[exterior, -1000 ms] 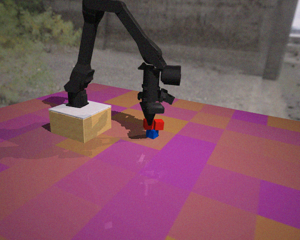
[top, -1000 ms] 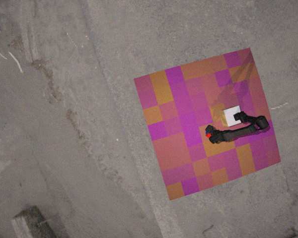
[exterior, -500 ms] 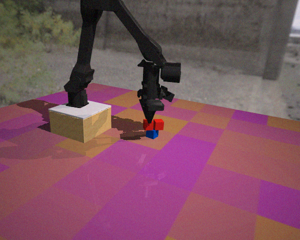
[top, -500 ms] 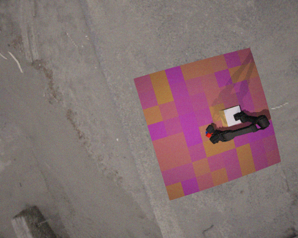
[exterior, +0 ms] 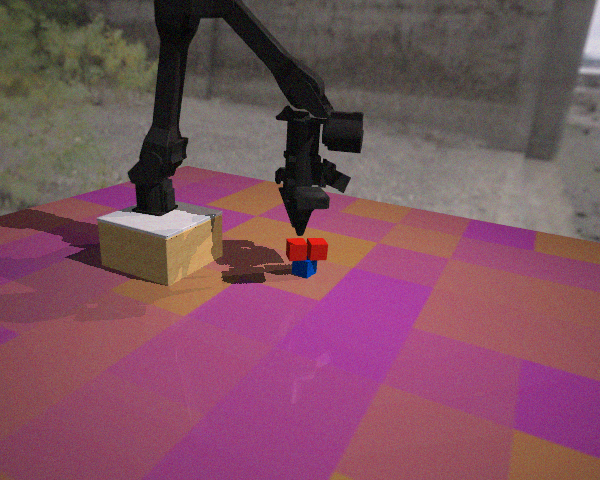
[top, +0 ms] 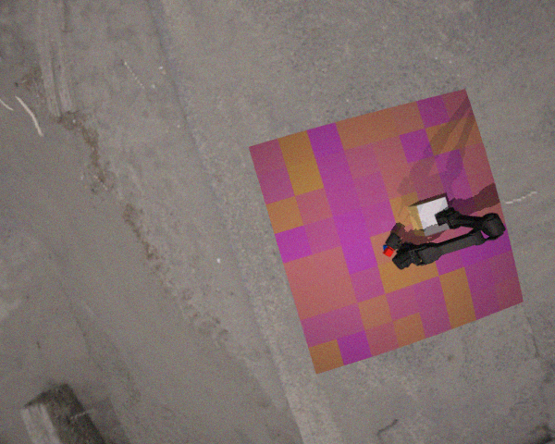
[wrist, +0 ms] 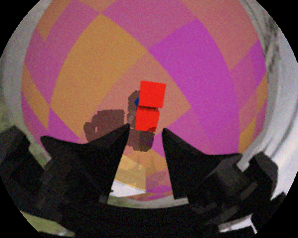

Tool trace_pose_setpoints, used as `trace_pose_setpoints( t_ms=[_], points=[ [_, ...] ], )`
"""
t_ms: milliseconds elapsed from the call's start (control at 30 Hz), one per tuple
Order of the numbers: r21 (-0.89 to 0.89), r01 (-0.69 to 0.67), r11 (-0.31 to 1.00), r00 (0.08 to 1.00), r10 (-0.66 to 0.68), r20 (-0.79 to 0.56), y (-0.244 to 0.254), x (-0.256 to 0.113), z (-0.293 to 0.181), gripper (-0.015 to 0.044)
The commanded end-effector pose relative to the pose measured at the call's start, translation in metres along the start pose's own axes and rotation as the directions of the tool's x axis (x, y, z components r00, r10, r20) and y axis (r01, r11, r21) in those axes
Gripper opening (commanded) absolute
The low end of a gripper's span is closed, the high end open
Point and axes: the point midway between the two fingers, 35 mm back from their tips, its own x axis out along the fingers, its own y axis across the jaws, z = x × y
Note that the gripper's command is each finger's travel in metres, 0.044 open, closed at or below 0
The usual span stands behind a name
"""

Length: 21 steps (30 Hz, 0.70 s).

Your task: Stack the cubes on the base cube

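Note:
The blue base cube [top: 385, 247] [exterior: 304, 269] [wrist: 137, 102] is mostly hidden beneath two red cubes in the wrist view. One red cube [exterior: 296, 249] [wrist: 147, 120] and the other red cube [exterior: 317, 249] [wrist: 152, 94] rest on it side by side, at the same height and looking level. A narrow gap shows between them. Each overhangs the base. In the top view the red [top: 388, 252] is partly hidden by the arm, and the two cannot be told apart. My gripper [exterior: 300, 234] [wrist: 146, 129] is open and empty, its fingertips just above the nearer red cube in the wrist view.
The arm's pedestal, a wooden box with a white top [top: 430, 211] [exterior: 135, 222], stands beside the cubes. A patchwork mat [top: 326, 287] [exterior: 269, 413] [wrist: 174, 55] lies under everything. Shadows of the arm fall between the pedestal and the cubes.

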Motion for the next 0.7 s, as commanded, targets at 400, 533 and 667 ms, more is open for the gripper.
trace_pose_setpoints(
  t_ms=[400, 533, 667],
  points=[
    [0.001, 0.001, 1.000, 1.000, -0.001, 0.004, -0.001, -0.026, 0.002, 0.0205],
    [0.001, 0.001, 1.000, 1.000, -0.001, 0.004, -0.001, -0.032, 0.002, 0.0205],
    [0.001, 0.001, 1.000, 1.000, -0.001, 0.004, -0.001, -0.032, 0.002, 0.0205]
  ],
)
